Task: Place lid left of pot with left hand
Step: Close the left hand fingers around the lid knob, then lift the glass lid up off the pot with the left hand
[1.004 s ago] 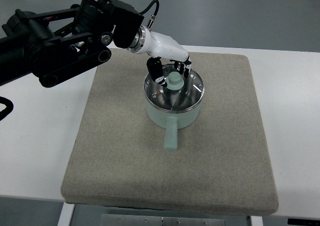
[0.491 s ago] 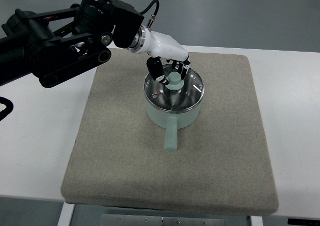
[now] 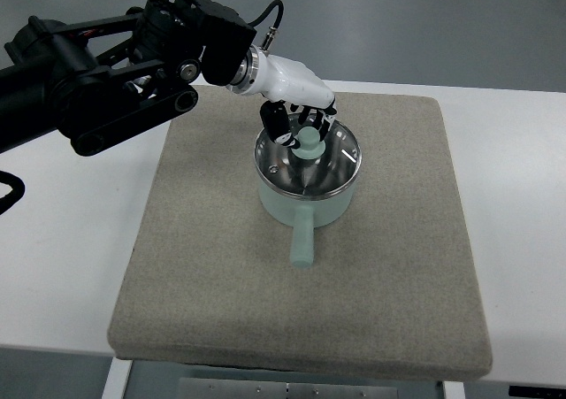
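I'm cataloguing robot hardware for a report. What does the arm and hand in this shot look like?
The left arm is bulky matte black with jointed links, a silver wrist ring and a black cable looping above it. The left hand has a glossy white shell and black fingers. No right arm shows.

Pot (image 3: 305,206): pale mint green body, matching mint handle. Lid (image 3: 332,164): shiny silver glass-and-metal, white streak of glare, mint green knob (image 3: 309,140). Mat (image 3: 221,275): beige-grey, speckled felt-like weave, plain. Table (image 3: 62,266): white. Left hand (image 3: 296,107): glossy white shell, black fingers (image 3: 276,120). Left arm (image 3: 97,72): black, silver ring at wrist, black cable. Floor beyond table: dull grey-blue.
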Action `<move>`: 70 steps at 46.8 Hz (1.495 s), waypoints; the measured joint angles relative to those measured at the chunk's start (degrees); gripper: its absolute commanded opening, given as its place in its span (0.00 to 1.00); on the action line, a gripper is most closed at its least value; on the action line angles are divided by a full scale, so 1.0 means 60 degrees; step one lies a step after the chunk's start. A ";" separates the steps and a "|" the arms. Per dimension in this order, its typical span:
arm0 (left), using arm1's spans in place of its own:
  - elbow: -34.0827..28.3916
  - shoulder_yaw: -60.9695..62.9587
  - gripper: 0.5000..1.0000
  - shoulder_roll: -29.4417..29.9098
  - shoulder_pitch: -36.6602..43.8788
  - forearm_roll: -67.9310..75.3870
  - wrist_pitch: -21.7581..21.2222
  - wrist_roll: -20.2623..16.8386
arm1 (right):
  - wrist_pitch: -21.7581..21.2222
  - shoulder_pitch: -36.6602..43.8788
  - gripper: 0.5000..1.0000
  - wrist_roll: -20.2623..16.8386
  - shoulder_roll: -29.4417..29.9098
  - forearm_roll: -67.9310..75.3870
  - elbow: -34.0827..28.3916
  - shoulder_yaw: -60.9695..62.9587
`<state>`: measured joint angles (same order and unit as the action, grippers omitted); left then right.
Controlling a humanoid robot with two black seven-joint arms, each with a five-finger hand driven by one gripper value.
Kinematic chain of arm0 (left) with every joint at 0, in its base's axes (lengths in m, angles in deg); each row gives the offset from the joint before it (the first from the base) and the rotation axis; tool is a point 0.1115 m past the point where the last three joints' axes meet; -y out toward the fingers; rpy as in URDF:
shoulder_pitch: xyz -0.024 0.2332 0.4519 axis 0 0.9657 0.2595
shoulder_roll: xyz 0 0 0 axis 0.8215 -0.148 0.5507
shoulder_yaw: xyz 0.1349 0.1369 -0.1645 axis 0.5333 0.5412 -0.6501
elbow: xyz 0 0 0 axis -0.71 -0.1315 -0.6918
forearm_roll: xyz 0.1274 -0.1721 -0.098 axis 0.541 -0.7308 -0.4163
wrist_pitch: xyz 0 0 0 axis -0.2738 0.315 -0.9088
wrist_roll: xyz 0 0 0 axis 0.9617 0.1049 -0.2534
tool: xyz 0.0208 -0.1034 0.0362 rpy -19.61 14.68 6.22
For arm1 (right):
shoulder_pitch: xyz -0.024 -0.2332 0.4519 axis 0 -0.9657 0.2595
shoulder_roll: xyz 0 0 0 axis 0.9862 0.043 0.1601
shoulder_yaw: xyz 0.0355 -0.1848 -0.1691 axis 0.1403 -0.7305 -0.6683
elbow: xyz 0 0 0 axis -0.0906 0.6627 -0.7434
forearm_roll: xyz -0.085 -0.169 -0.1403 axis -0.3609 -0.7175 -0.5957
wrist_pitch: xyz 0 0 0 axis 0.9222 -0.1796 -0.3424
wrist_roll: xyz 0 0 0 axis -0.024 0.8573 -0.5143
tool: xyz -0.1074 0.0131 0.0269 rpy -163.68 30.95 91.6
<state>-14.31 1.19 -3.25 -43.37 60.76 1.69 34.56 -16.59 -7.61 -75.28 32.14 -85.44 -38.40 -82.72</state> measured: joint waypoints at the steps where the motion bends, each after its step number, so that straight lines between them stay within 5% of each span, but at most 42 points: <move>1: 0.0001 0.0000 0.00 0.0000 0.0000 0.0023 0.0000 0.0000 | 0.0000 0.0000 0.85 0.0000 0.0000 0.0000 0.0000 0.0000; 70: -0.0016 -0.0141 0.00 -0.0008 -0.0234 0.0275 -0.0040 0.0088 | 0.0000 0.0000 0.85 -0.0002 0.0000 0.0000 0.0000 0.0000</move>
<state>-14.40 0.34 -3.29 -44.78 62.41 1.45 35.09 -16.59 -7.60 -75.29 32.14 -85.44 -38.40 -82.72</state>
